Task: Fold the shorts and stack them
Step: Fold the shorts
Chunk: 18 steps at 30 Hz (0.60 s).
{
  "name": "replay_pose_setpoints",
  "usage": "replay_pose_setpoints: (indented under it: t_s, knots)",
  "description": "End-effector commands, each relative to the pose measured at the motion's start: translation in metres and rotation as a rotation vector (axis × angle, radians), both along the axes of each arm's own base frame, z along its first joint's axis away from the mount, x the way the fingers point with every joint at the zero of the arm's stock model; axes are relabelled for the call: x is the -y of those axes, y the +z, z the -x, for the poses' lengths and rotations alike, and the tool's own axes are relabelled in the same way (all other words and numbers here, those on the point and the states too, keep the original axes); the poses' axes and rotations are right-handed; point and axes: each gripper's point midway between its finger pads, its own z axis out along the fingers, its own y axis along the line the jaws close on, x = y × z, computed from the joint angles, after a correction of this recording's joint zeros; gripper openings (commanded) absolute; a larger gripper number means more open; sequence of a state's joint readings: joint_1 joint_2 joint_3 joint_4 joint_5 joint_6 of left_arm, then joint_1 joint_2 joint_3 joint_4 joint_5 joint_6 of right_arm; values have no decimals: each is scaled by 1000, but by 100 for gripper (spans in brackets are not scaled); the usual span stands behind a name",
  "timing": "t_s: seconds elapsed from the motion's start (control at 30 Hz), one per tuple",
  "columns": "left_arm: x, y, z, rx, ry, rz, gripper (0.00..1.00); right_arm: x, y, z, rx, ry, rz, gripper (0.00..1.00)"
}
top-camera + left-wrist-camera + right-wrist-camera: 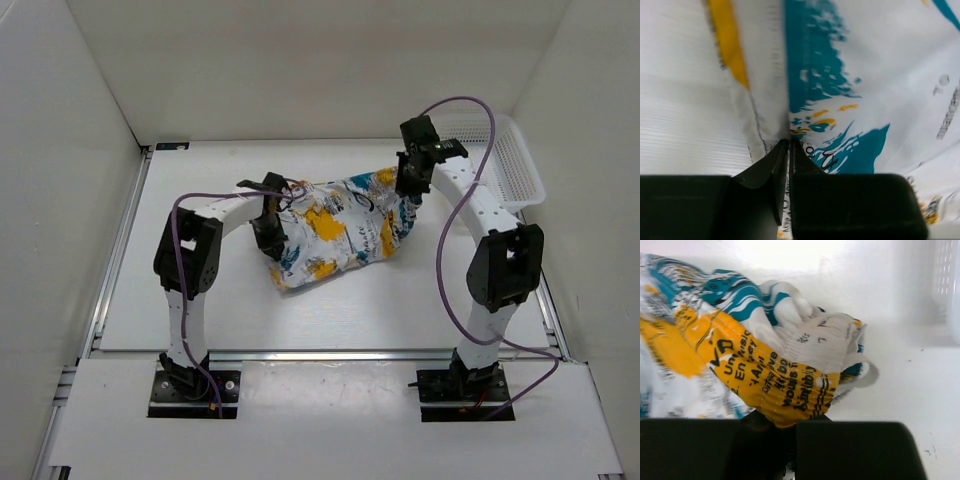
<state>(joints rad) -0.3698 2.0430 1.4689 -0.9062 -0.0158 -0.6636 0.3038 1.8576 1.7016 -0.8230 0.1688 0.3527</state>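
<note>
The shorts (335, 232), white with yellow-orange, teal and black print, are held between my two grippers at the table's middle, with only the right end lifted. My left gripper (272, 222) is shut on the shorts' left edge; in the left wrist view its gripper (789, 145) pinches a fold of the fabric (850, 90) between closed jaws. My right gripper (408, 186) is shut on the right end; in the right wrist view its gripper (790, 422) holds the yellow printed waistband (775, 385), bunched above the jaws.
A white plastic lattice basket (512, 165) stands at the back right, close to the right arm; it also shows in the right wrist view (946, 275). White walls enclose the table on the left, back and right.
</note>
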Motion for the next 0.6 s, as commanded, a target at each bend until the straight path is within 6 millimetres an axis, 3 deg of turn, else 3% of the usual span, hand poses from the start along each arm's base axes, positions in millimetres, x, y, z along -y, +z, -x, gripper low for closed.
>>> replay_pose_setpoints:
  t_s: [0.0,0.03,0.27,0.57]
  knots:
    - [36,9,1,19,-26,81,19,-20,40,5,68,68,70,0]
    - [37,9,2,15,-28,89,19,-23,40,9,53,76,91,0]
    - [33,66,-10,138,-60,86,20,-69,46,6,34,138,161,0]
    - [-11,112,-12,214,17,123,21,-115,34,22,36,184,240,0]
